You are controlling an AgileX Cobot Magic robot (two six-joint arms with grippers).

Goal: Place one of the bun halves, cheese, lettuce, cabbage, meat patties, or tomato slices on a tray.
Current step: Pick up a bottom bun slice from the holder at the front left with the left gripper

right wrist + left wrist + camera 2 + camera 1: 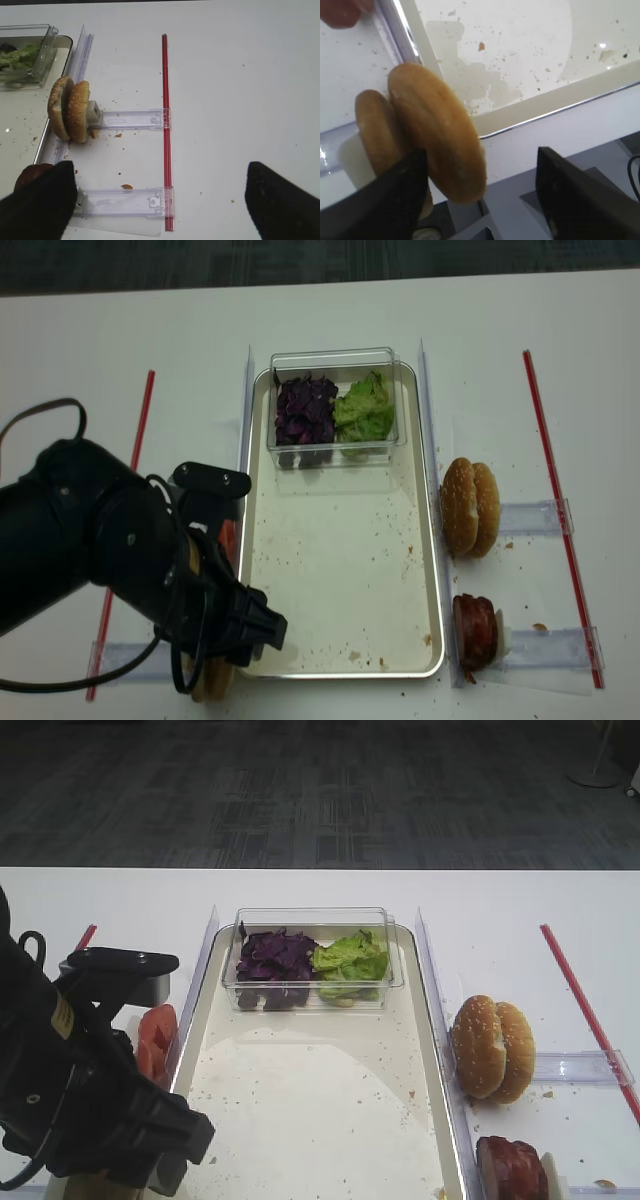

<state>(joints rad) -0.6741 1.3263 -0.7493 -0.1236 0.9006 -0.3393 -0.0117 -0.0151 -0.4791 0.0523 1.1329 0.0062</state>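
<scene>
Left gripper (482, 200) jaws spread around flat bun half (440, 132), contact unclear, beside tray (560, 90).

The left arm (95, 545) bends low over the near left side, bulky and black, with a cable looping off its back. Its wrist tips downward and its pincer (480, 195) points at the near edge, the two dark fingers (400, 200) standing well apart. The right pincer (157, 200) shows only in its own wrist view, hanging high, its two black fingertips (282, 200) spread wide with nothing between them.
</scene>
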